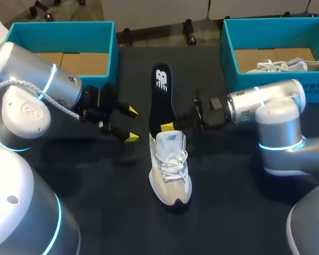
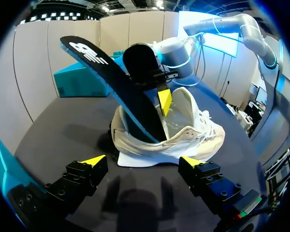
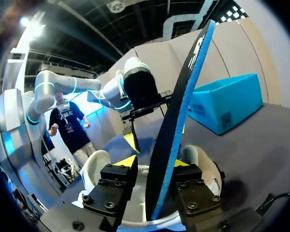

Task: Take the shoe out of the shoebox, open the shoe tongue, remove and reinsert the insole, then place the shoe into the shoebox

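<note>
Head view: the left arm [image 1: 26,90] comes in closest. Its gripper [image 1: 131,124] is spread, holds nothing and hangs just left of the shoe [image 1: 171,170]. The shoe stands on the dark table [image 1: 106,202], toe toward the camera. The insole [image 1: 162,98] has its lower end in the shoe opening and rises out of it, away from the camera. The right arm [image 1: 266,101] reaches in from the right, and the right gripper [image 1: 170,126] is part open around the insole just above the shoe. At the far corners sit the left box [image 1: 61,32] and the right box [image 1: 271,24], which holds a second shoe [image 1: 287,65].

Left wrist view: the left gripper's [image 2: 142,162] fingers stand wide apart. The shoe [image 2: 193,137] is just ahead of them, untouched. The insole [image 2: 121,87] slants up out of it, with the right gripper [image 2: 165,101] around it.

Right wrist view: the right gripper [image 3: 153,162] is part open around the near-upright insole [image 3: 179,121]. The shoe [image 3: 99,166] lies under it, and the left gripper [image 3: 133,137] is beyond.
</note>
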Available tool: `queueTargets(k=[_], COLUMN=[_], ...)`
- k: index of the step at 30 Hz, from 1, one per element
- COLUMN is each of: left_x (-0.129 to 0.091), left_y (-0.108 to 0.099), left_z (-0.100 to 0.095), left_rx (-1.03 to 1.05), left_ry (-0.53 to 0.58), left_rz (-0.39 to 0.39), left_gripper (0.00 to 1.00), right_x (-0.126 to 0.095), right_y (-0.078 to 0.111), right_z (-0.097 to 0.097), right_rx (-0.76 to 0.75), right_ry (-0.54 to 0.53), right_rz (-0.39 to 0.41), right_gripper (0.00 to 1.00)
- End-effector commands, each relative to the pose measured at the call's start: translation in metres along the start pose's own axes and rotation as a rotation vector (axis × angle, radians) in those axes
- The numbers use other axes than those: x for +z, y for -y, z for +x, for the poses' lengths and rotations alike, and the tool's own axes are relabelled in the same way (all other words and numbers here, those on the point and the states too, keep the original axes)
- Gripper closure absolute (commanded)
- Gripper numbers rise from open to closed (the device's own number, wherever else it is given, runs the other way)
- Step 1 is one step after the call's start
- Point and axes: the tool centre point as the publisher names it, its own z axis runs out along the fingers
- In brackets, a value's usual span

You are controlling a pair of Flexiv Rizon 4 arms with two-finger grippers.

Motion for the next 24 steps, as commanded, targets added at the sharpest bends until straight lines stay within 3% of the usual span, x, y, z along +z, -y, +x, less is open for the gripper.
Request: queueTargets(k=[1, 8, 10, 11, 12, 24], left_x=[0.000, 0.000, 0.000, 0.000, 0.000, 0.000], left_y=[0.000, 0.000, 0.000, 0.000, 0.000, 0.000], left_z=[0.001, 0.001, 0.001, 0.001, 0.001, 0.001], left_rx=[0.000, 0.000, 0.000, 0.000, 0.000, 0.000], left_ry=[0.002, 0.002, 0.002, 0.002, 0.002, 0.002], left_rz=[-0.003, -0.003, -0.003, -0.003, -0.003, -0.003], left_gripper=[0.00, 0.00, 0.00, 0.00, 0.00, 0.00], right_x=[0.003, 0.005, 0.004, 0.004, 0.004, 0.004], right_y=[-0.009, -0.021, -0.021, -0.020, -0.018, 0.009], right_z=[-0.003, -0.008, -0.008, -0.007, -0.007, 0.004], right_rx=[-0.011, -0.027, -0.025, -0.021, -0.020, 0.070], right_ry=[-0.001, -0.005, -0.005, -0.003, -0.003, 0.004], right_rz=[0.020, 0.066, 0.074, 0.080, 0.081, 0.105], right_gripper=[0.63, 0.70, 0.81, 0.96, 1.00, 1.00])
